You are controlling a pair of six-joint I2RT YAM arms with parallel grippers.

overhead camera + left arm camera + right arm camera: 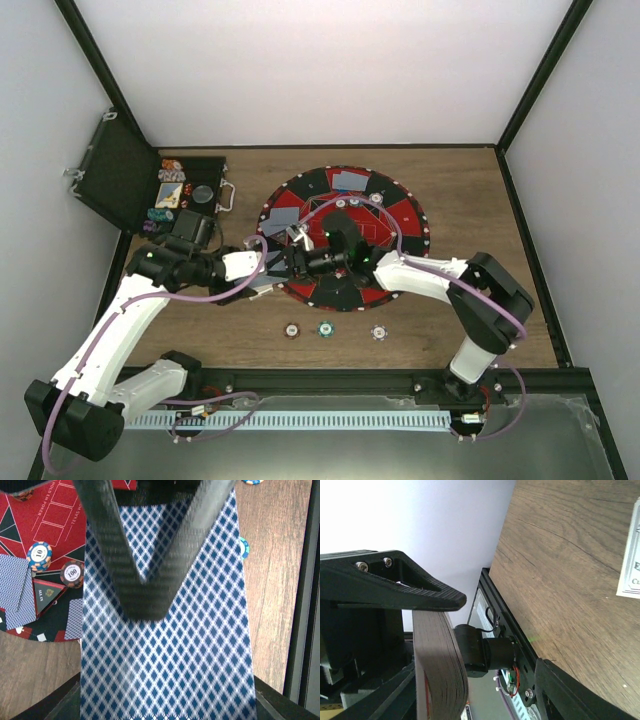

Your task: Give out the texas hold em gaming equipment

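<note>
A thick deck of blue-diamond-backed cards (167, 655) (278, 268) fills the left wrist view, and my left gripper is shut on it over the near left rim of the round red-and-black poker mat (400, 215). My right gripper (500, 632) meets it there with jaws apart. One dark finger (142, 595) lies on the deck's top card. Edge-on, the deck (440, 670) hangs under the upper finger (420, 587). Dealt cards (350, 181) lie on the mat. A blue chip (39, 556) and a brown chip (72, 574) sit beside more cards (17, 597).
A brown chip (291, 329), a teal chip (326, 328) and a white chip (379, 330) lie in a row on the wooden table in front of the mat. The open black case (120, 170) with chips in it stands at the back left. A black frame rail (350, 378) runs along the near edge.
</note>
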